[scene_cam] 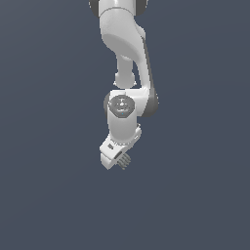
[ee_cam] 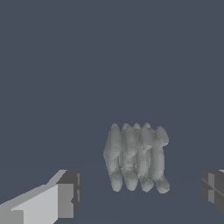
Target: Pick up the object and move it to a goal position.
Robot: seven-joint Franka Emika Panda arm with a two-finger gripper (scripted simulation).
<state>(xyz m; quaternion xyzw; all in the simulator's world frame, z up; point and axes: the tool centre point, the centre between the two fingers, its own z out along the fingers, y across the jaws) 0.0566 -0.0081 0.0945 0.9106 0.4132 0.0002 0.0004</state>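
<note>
The object [ee_cam: 135, 157] is a small grey lumpy block with ribbed ridges, lying on the flat dark surface. In the wrist view it sits between my two fingers, a little ahead of the fingertips, and touches neither one. My gripper [ee_cam: 140, 194] is open, with one dark pad [ee_cam: 70, 192] on one side and the other pad [ee_cam: 212, 188] at the frame's edge. In the exterior view the white gripper [scene_cam: 116, 157] hangs low and tilted. The object [scene_cam: 125, 160] peeks out beside it as a small ribbed shape.
The white arm [scene_cam: 124, 58] comes down from the top of the exterior view. A plain dark grey-blue ground [scene_cam: 49, 195] fills everything else. No goal marker shows.
</note>
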